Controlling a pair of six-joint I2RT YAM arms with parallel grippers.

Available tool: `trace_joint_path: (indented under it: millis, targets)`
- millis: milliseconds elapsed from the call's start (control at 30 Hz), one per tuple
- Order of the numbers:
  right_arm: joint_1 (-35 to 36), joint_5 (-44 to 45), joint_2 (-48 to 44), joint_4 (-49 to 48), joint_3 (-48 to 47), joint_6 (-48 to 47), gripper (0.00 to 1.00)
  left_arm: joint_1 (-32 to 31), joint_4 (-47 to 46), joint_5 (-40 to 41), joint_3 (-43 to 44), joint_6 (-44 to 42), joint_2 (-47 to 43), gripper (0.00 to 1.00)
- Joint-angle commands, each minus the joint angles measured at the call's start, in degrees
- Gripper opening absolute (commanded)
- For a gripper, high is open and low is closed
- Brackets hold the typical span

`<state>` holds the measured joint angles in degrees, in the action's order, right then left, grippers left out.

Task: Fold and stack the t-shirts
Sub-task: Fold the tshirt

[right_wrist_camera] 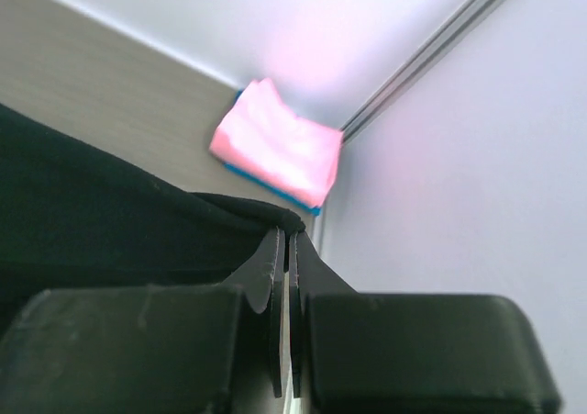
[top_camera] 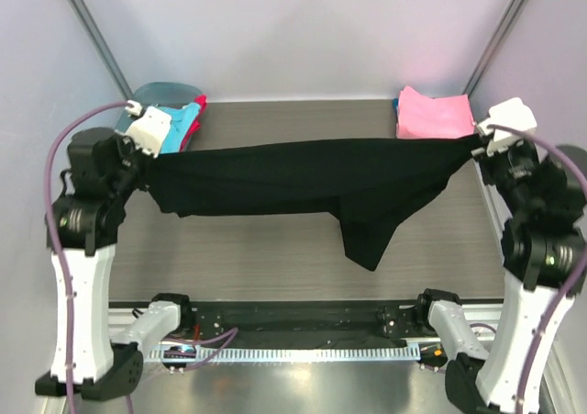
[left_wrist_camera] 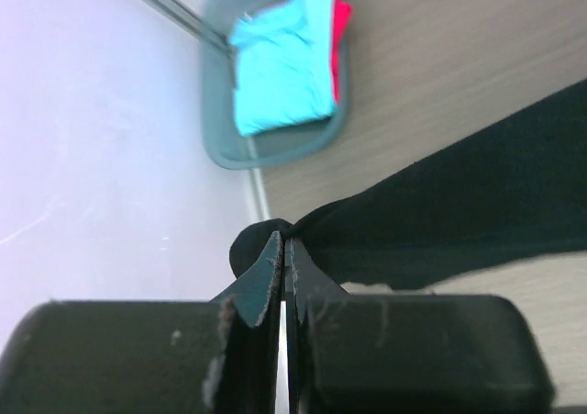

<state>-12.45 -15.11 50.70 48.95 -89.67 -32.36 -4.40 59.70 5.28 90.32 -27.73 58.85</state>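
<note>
Black t-shirt (top_camera: 303, 180) hangs stretched over the middle of the desk (top_camera: 275, 258), the left hand (left_wrist_camera: 282, 241) clenched on its 9 o'clock end, the right hand (right_wrist_camera: 286, 235) clenched on its 3 o'clock end.

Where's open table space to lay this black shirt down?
The widest bare table lies on the near side, between the hanging black shirt and the near edge. A thinner strip shows at the back, between the tub and the pink stack. Both back corners are taken.
</note>
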Motion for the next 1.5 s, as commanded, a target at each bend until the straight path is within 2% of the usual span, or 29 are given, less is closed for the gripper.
trace_joint_path:
  millis: [0, 233, 500, 867, 1033, 1133, 1300, 1467]
  targets:
    - [-0.5, 3.5, -3.8, -3.3, -1.9, 1.8, 0.01, 0.6, -4.1, 3.2, 1.0, -2.4, -4.9, 0.0]
    - [0.4, 7.4, -9.6, -3.6, -13.2, 2.0, 0.01, 0.6, -5.0, 3.2, 10.1, -4.4, -8.8, 0.0]
    - [3.0, 10.8, -4.7, -3.9, -33.5, 0.8, 0.01, 0.6, -7.6, 3.9, 22.9, -8.3, -7.9, 0.0]
    - [4.6, 13.2, -7.5, -3.9, -36.2, -1.7, 0.01, 0.6, -9.3, 3.9, 26.6, -10.1, -9.7, 0.0]
    - [5.6, 13.3, -5.6, -4.6, -31.2, -2.3, 0.01, 0.6, -9.7, 4.3, 22.4, -11.6, -6.5, 0.0]
    - [5.9, 12.9, -4.2, -7.8, -23.1, -2.7, 0.01, 0.6, -9.3, 4.8, 18.5, -12.6, -2.8, 0.0]
    - [5.9, 8.5, -2.1, -13.2, -6.3, -2.4, 0.01, 0.6, -14.0, 4.1, 3.1, -14.0, -0.1, 0.0]
    - [5.9, 6.0, 2.6, -19.8, 8.1, 0.8, 0.01, 0.6, -21.5, 2.1, -7.9, -13.4, 6.1, 0.0]
